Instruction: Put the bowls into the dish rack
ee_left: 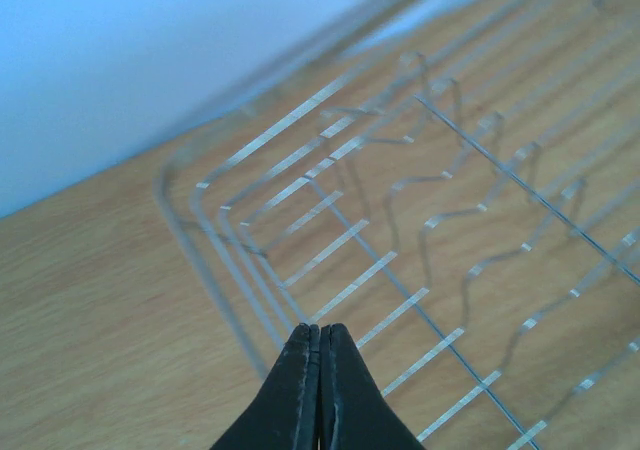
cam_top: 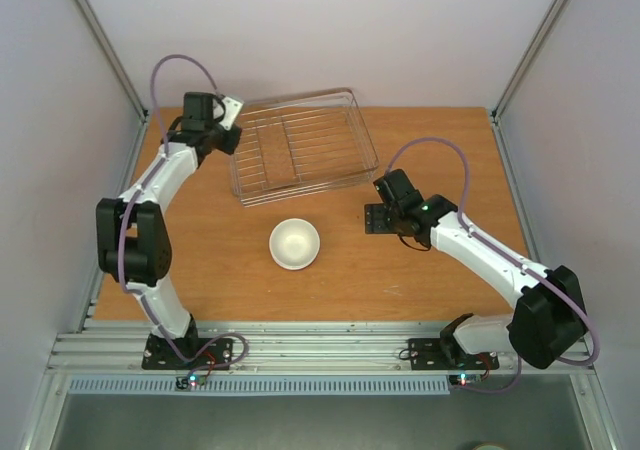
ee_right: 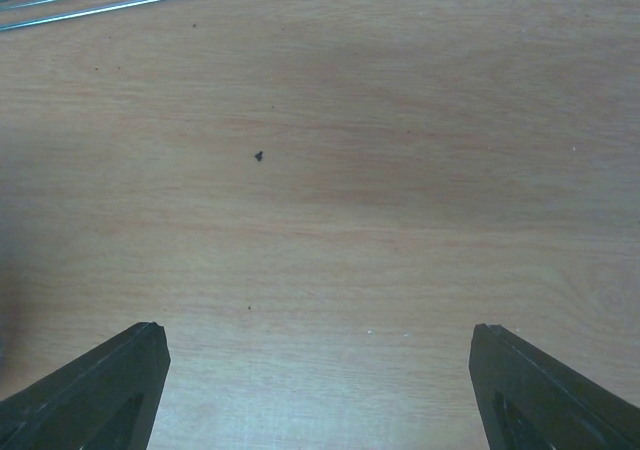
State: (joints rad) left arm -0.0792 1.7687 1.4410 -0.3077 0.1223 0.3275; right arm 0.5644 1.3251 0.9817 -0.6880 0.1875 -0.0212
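One white bowl (cam_top: pixel 294 243) stands upright on the wooden worktop (cam_top: pixel 200 260), near-side of the wire dish rack (cam_top: pixel 300 145) and apart from it; the rack lies at the far centre. The left hand (ee_left: pixel 318 370), its fingers pressed together on nothing, hovers at the rack's left end. The right hand (ee_right: pixel 315 335), spread wide and holding nothing, hangs over the worktop right of the bowl, beside the rack's near right corner.

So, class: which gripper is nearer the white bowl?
Right. The right gripper hangs over bare table just right of the white bowl, apart from it. The left gripper is farther off, at the dish rack's left end.
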